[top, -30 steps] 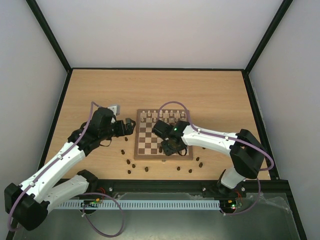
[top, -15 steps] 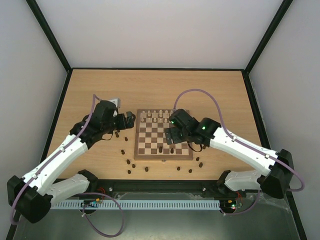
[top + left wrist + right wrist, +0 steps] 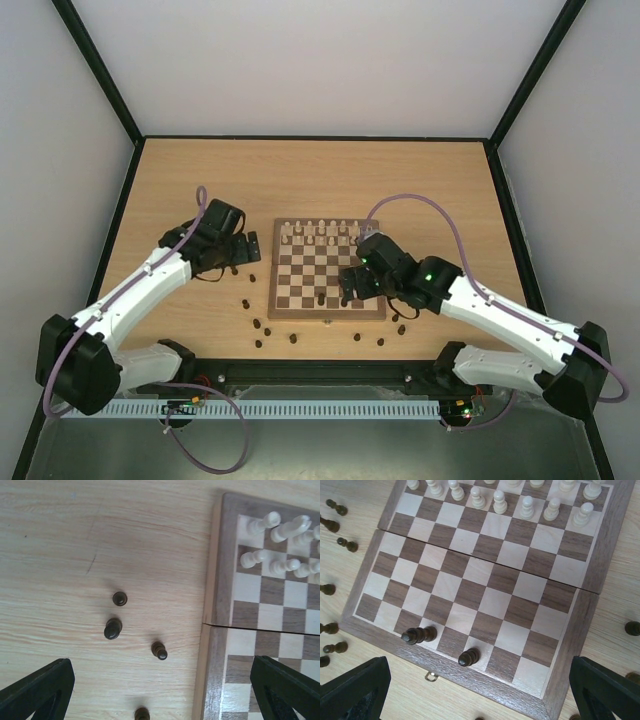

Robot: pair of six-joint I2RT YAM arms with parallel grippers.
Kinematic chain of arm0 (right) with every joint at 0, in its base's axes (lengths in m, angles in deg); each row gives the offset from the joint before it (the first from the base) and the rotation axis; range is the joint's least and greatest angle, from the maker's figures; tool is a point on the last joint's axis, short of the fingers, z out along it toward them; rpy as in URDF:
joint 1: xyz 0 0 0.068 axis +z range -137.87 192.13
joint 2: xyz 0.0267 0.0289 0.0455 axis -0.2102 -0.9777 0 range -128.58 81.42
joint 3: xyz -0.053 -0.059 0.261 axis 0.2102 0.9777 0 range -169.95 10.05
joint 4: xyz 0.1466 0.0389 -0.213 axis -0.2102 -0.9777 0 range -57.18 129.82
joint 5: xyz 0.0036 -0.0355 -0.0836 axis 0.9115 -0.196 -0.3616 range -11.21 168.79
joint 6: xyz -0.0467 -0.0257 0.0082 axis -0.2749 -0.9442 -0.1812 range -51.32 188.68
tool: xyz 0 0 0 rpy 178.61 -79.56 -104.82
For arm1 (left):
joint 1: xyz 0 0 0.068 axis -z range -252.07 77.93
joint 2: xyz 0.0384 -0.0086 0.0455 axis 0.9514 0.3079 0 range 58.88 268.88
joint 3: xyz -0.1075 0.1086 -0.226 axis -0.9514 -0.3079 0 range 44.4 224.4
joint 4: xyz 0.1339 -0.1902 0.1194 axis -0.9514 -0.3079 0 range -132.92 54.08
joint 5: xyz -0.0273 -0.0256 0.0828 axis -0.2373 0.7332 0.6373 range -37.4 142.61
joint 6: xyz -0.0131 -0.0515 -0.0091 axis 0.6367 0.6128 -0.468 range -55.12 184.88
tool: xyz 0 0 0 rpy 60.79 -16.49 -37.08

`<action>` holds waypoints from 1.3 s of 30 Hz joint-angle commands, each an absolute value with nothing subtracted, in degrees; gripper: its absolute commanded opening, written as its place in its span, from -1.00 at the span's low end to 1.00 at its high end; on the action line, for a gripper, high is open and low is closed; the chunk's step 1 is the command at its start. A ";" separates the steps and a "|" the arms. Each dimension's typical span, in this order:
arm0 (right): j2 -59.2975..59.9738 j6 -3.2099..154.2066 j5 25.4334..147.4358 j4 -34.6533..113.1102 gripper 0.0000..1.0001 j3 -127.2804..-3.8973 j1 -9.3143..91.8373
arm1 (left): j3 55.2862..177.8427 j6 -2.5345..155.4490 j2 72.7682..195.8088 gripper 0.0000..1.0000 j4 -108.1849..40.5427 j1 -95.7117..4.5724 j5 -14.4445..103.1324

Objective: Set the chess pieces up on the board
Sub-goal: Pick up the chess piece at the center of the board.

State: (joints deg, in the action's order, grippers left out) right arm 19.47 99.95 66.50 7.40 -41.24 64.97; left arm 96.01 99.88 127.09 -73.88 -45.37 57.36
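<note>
The board (image 3: 310, 276) lies mid-table, with pale chess pieces (image 3: 318, 233) filling its two far rows. Two dark pieces (image 3: 419, 635) (image 3: 469, 656) stand on its near row. My right gripper (image 3: 480, 692) hangs open above the board's near edge, nothing between its fingers, and the top view shows this gripper (image 3: 350, 286) over the board's near right part. My left gripper (image 3: 160, 695) is open and empty over the table just left of the board rim (image 3: 215, 580). Dark pieces (image 3: 113, 629) (image 3: 159, 650) stand below it.
Loose dark pieces (image 3: 262, 328) dot the table left of and in front of the board, and more (image 3: 398, 324) lie at its near right corner. A small metal clasp (image 3: 431, 676) sits on the near rim. Black frame rails and white walls enclose the table.
My right gripper has moved a little to the right. My left arm has swung a little to the left, gripper still open.
</note>
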 commanded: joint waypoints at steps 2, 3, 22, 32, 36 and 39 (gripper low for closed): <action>22.09 98.84 69.19 9.13 0.98 -39.56 64.71 | 95.43 102.43 128.13 0.99 -78.27 -45.53 58.70; 22.31 98.71 69.46 9.21 0.98 -39.55 64.72 | 95.12 102.75 128.14 0.98 -78.80 -45.53 59.50; 24.17 97.38 75.33 11.35 0.92 -37.90 64.74 | 97.22 93.08 142.93 0.78 -82.24 -55.20 53.03; 23.26 97.15 76.28 11.61 0.89 -37.73 64.70 | 97.75 91.77 146.10 0.29 -79.81 -54.89 53.14; 22.89 97.07 76.46 11.54 0.88 -37.78 64.70 | 99.01 91.68 146.80 0.15 -78.43 -54.83 53.34; 22.80 97.07 76.47 11.52 0.87 -37.78 64.72 | 100.28 91.63 147.73 0.03 -77.86 -54.60 53.39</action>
